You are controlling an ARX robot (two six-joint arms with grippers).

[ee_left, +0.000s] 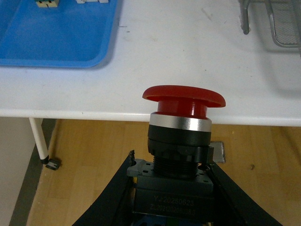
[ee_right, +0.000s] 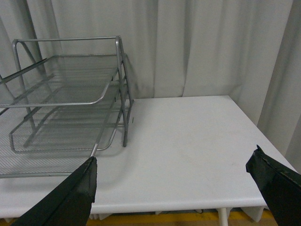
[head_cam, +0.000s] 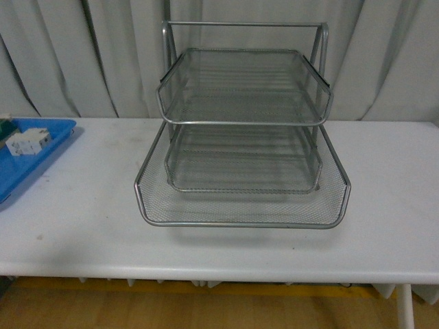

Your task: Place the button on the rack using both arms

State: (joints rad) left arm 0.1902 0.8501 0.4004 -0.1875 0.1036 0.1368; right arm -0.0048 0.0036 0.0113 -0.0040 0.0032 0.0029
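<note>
While the left pincer (ee_left: 170,165) clamps the button (ee_left: 183,96), the right pincer (ee_right: 174,158) gapes.

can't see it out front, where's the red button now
Left wrist view only: the button is clamped in the left gripper, held off the near edge of the table, away from the rack.

Right tool (ee_right: 174,157): fingers (ee_right: 70,197) held wide apart. Rack (ee_right: 70,80): wire-mesh, set on white tabletop (ee_right: 188,141), ahead of one finger. Pale curtain (ee_right: 202,47) hung beyond both.
</note>
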